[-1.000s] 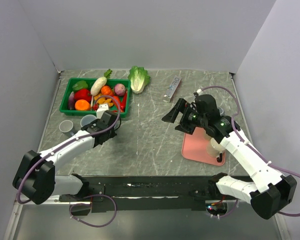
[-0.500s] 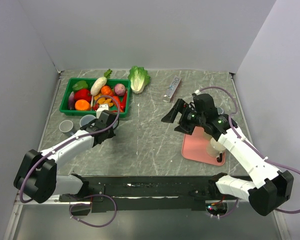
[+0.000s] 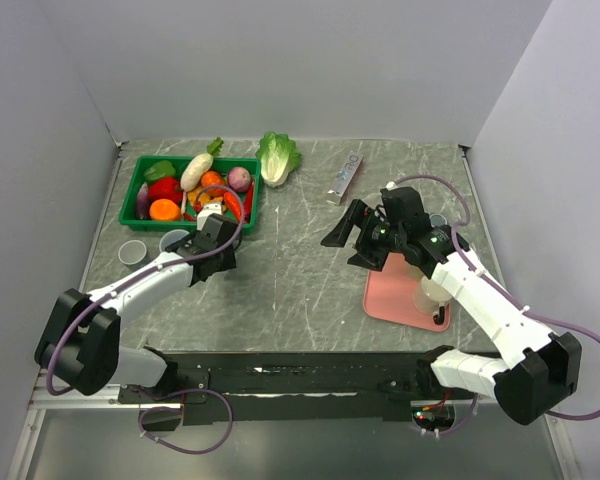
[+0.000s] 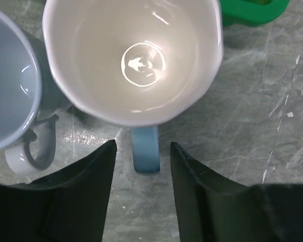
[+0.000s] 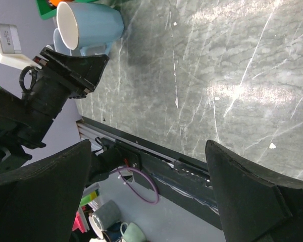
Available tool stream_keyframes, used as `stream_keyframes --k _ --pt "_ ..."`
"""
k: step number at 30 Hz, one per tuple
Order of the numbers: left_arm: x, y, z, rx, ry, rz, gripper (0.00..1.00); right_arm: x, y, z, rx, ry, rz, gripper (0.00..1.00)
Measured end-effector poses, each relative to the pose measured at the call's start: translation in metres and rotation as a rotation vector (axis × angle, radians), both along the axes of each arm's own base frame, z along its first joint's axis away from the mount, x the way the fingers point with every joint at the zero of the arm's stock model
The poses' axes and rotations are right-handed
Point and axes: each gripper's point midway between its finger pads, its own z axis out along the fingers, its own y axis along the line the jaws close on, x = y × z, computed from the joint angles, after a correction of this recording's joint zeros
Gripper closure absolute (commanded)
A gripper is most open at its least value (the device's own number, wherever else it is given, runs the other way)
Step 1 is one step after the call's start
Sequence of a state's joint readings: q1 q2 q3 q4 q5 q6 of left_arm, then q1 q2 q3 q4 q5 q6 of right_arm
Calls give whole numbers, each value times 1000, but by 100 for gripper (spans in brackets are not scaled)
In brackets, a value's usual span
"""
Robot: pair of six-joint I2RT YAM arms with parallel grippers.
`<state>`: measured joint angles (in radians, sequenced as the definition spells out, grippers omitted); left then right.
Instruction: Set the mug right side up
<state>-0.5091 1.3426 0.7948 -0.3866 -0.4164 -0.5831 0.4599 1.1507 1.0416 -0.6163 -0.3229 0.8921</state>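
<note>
The mug (image 4: 134,60) stands mouth-up on the worktop (image 4: 272,101), its handle inside the left claw (image 4: 142,146), whose jaws stand apart, clear of it

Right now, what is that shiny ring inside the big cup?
In the left wrist view, it's light glare on the glossy white bottom of the mug; the near fingers look dark and blurry. In the right wrist view, bright glare patches wash out the table.
</note>
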Motion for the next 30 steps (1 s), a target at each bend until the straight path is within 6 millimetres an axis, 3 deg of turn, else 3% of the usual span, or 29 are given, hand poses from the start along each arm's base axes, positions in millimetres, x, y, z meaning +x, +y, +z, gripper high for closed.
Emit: stream_keyframes --k 10,20,27,30 --pt "0 -2 12 -5 -12 -8 31 0 0 0 0 3 -4 0" --pt "2 -15 86 -119 -161 -44 23 4 -10 -13 -62 25 -44 0" --pt "-1 -21 129 -198 -250 -75 16 17 -41 -18 -188 10 -148 0" --pt "-6 -25 141 -238 -276 -105 14 25 -69 -22 -275 7 -232 0"
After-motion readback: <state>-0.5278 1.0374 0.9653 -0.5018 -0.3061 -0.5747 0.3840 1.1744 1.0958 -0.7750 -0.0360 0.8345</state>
